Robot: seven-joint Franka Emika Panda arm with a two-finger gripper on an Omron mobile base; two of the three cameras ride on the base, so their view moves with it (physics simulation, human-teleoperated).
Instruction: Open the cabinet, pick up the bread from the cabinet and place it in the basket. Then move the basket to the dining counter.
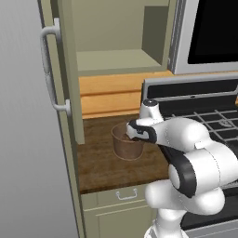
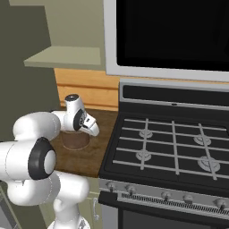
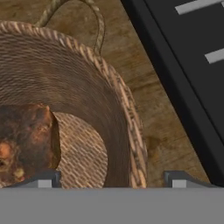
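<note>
The cabinet [image 1: 118, 56] stands open, its door [image 1: 69, 74] swung out to the left with the bar handle [image 1: 49, 69] facing left, and its shelf is bare. The brown woven basket [image 1: 126, 146] [image 2: 75, 139] sits on the short wood worktop. Inside it lies the dark crusty bread [image 3: 26, 140], against the basket's left side in the hand view. My gripper [image 3: 111, 180] [image 1: 134, 134] hangs open just over the basket, its fingertips [image 3: 41, 179] straddling the right wall of the basket [image 3: 127, 131], one inside and one outside. The dining counter is out of view.
A black gas stove [image 2: 174, 143] adjoins the worktop [image 1: 100, 162] on the right, its edge close to the basket. A microwave [image 2: 174, 36] hangs above it. Olive drawers [image 1: 125, 195] sit under the worktop. The open door stands left of the basket.
</note>
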